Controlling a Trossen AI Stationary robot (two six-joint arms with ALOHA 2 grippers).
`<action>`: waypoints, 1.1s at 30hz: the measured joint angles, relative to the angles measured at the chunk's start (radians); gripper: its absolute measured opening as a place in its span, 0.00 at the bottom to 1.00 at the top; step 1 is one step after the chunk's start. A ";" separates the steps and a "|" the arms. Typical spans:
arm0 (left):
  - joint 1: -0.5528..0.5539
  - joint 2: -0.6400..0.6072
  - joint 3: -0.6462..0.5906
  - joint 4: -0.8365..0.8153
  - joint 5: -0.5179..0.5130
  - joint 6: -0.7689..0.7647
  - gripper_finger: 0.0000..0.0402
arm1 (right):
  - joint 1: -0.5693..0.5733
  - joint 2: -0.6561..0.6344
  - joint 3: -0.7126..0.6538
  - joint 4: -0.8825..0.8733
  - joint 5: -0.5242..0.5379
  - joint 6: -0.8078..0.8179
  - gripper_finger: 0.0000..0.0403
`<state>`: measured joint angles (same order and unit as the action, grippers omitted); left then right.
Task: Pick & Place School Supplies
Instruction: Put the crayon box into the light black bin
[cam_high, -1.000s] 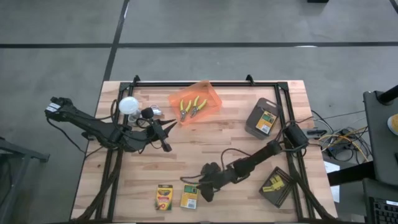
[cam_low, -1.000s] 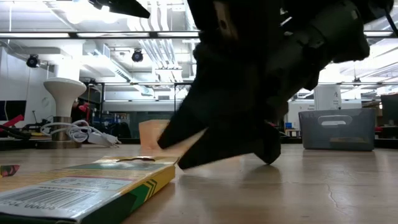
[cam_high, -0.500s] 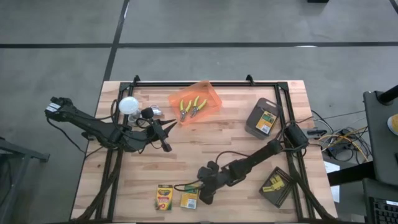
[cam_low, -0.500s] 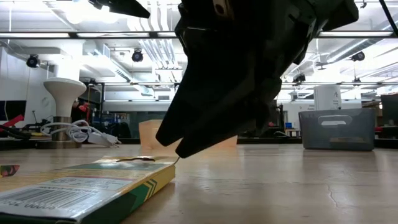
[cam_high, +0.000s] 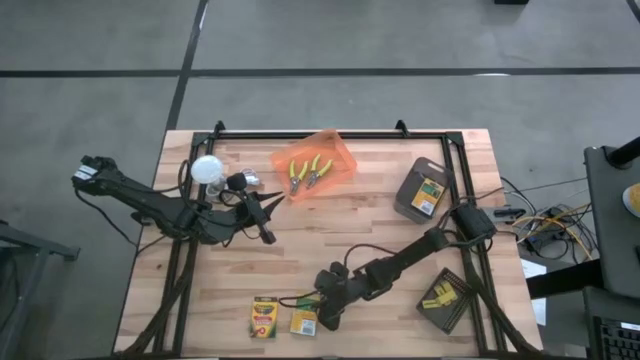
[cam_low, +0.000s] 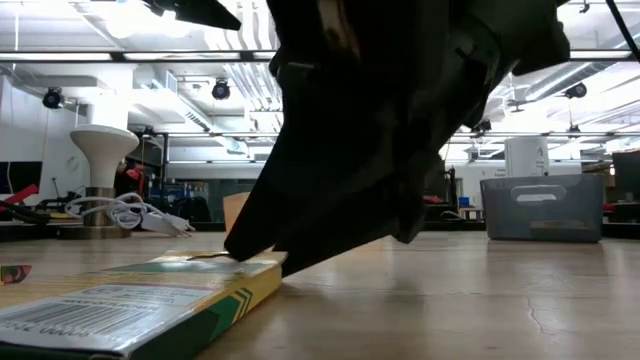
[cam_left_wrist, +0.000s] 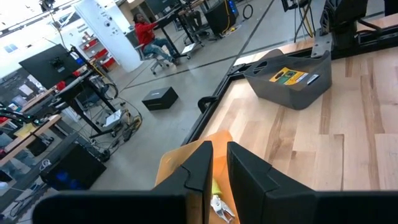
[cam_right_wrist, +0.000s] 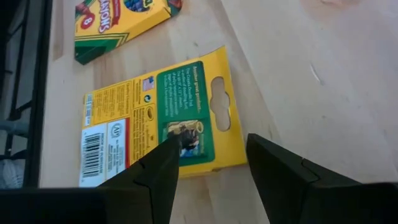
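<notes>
High view: right claw (cam_high: 322, 312) low at bottom centre of the tabletop (cam_high: 380, 220), fingers parted over the crayon box (cam_high: 304, 321) lying flat there, one fingertip (cam_right_wrist: 163, 163) overlapping its green back panel, nothing gripped. Second crayon box (cam_high: 264, 317) just left. Left claw (cam_high: 268, 212) left of centre, fingers nearly together, empty. Pliers (cam_high: 310, 172) inside the orange bin (cam_high: 340, 152), upper centre.

Right gripper (cam_high: 322, 318) fingers (cam_right_wrist: 283, 174) apart, lowered.

Upper crayon box (cam_right_wrist: 121, 22): partial word "…AYONS", numeral "8".
Lower crayon box (cam_right_wrist: 163, 123): barcode and small print, illegible.
</notes>
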<state>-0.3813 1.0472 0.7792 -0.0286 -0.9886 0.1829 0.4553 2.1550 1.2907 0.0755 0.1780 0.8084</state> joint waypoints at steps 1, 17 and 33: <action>0.000 0.000 0.000 -0.001 0.000 0.000 0.13 | -0.001 0.002 0.002 0.001 0.001 0.000 0.45; 0.000 0.000 0.000 -0.010 0.000 0.000 0.13 | -0.005 0.002 0.006 -0.016 0.001 -0.024 0.32; 0.000 0.000 0.000 -0.009 0.000 0.000 0.13 | -0.004 0.002 0.006 -0.012 -0.003 -0.061 0.03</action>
<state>-0.3810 1.0473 0.7792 -0.0380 -0.9886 0.1833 0.4511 2.1574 1.2968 0.0639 0.1753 0.7471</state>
